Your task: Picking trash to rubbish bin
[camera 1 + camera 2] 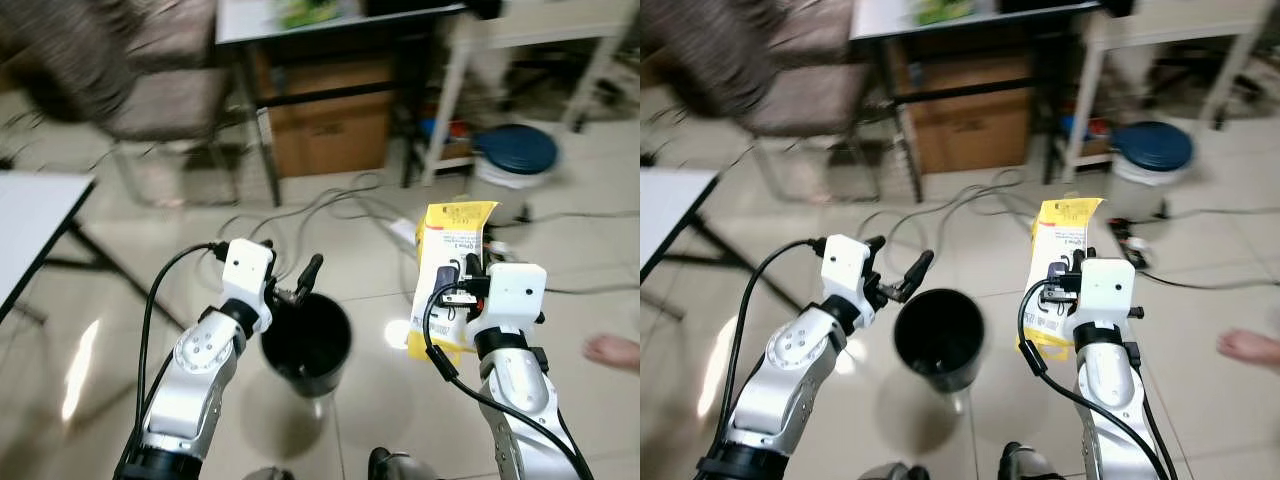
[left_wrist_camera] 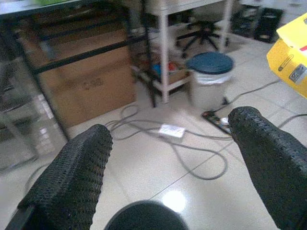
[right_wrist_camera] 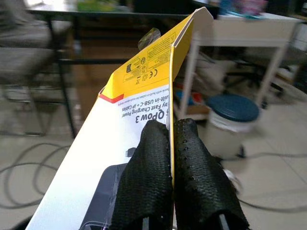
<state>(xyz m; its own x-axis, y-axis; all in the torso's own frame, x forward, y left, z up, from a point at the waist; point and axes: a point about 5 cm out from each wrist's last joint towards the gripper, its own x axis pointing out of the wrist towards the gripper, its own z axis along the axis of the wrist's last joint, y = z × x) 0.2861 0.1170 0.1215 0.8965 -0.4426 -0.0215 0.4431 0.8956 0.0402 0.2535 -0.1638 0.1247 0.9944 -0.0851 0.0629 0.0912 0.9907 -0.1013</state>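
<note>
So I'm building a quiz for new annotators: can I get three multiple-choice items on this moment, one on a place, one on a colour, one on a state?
1. Where is the black rubbish bin?
A. On the floor between the two arms
B. On the white table
C. Under the desk

2. What colour is the lid of the white bucket?
A. Red
B. Dark blue
C. Yellow

3. What is the state of the right gripper?
A. Open and empty
B. Shut on the yellow and white box
C. Shut on a cable

Key: 1 A, it stands on the tiles between the arms; 2 B, its lid is dark blue; 3 B, the fingers pinch the box's edge, while the left gripper is open.
</note>
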